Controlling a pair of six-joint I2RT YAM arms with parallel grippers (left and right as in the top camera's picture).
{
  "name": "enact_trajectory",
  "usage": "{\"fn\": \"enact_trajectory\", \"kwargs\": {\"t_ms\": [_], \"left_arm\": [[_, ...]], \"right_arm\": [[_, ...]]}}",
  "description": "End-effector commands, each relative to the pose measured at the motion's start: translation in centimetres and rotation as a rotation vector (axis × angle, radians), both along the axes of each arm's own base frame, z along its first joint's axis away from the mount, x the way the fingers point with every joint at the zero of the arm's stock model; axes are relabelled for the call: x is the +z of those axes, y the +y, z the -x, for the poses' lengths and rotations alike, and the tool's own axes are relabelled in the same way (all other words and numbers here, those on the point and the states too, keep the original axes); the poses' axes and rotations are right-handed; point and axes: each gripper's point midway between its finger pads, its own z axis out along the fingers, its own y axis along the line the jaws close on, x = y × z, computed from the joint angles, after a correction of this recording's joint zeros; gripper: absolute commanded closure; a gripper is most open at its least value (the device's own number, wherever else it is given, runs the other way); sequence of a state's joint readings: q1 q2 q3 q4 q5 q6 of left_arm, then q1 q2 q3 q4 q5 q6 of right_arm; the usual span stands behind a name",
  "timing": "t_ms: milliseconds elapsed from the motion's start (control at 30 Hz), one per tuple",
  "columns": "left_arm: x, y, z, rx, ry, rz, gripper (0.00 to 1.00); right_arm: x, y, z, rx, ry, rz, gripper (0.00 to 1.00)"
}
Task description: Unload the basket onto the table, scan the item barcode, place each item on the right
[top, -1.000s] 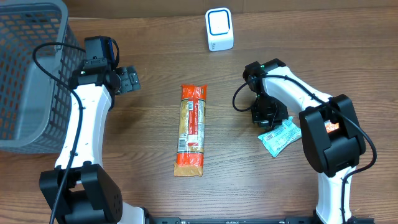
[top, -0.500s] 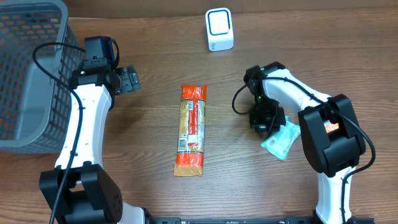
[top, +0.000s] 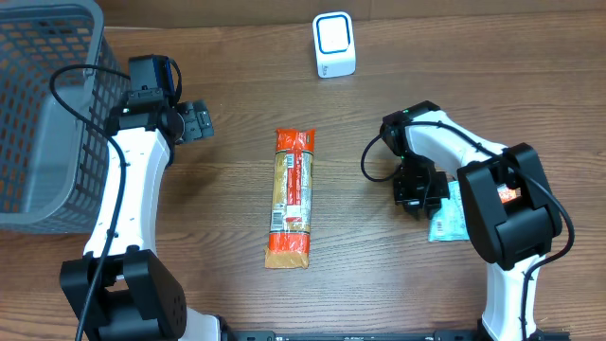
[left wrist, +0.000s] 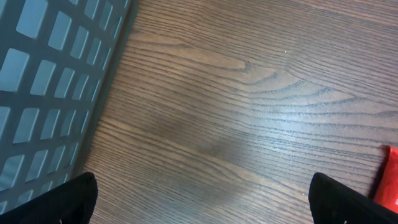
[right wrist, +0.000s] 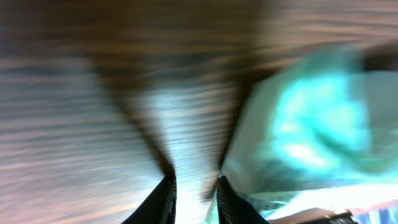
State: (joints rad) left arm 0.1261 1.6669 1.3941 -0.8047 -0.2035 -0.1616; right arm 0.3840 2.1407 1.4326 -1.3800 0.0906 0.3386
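Observation:
A teal packet [top: 447, 223] lies on the table at the right, its long side running toward the front edge. My right gripper [top: 419, 194] is low over the wood at its left edge. The right wrist view is blurred: the gripper [right wrist: 196, 196] is open by a narrow gap with bare wood showing in it, and the packet [right wrist: 311, 118] lies against the outer side of the right finger. An orange package [top: 291, 197] lies lengthwise mid-table. The white and blue scanner [top: 333, 44] stands at the back. My left gripper [top: 201, 121] [left wrist: 201, 199] hangs wide open and empty. I can read no barcode.
A grey mesh basket [top: 43, 114] fills the back left corner, and its wall [left wrist: 50, 81] is close on the left of the left gripper. The red end of the orange package [left wrist: 390, 180] shows at the right edge of the left wrist view.
My right gripper has slid right and toward the front edge. The teal packet moved right with it and turned from a slant to lengthwise. The left arm has not moved.

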Motion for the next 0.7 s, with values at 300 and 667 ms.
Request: {"fn": "enact_trajectory", "kwargs": {"t_ms": [300, 667], "left_arm": [[0.6, 0.1, -0.4, 0.003, -0.015, -0.006, 0.0], [0.6, 0.1, -0.3, 0.003, -0.015, -0.006, 0.0]], "right_arm": [[-0.5, -3.1, -0.9, -0.057, -0.041, 0.102, 0.76], [-2.2, 7.2, -0.6, 0.075, -0.091, -0.198, 0.74]]}}
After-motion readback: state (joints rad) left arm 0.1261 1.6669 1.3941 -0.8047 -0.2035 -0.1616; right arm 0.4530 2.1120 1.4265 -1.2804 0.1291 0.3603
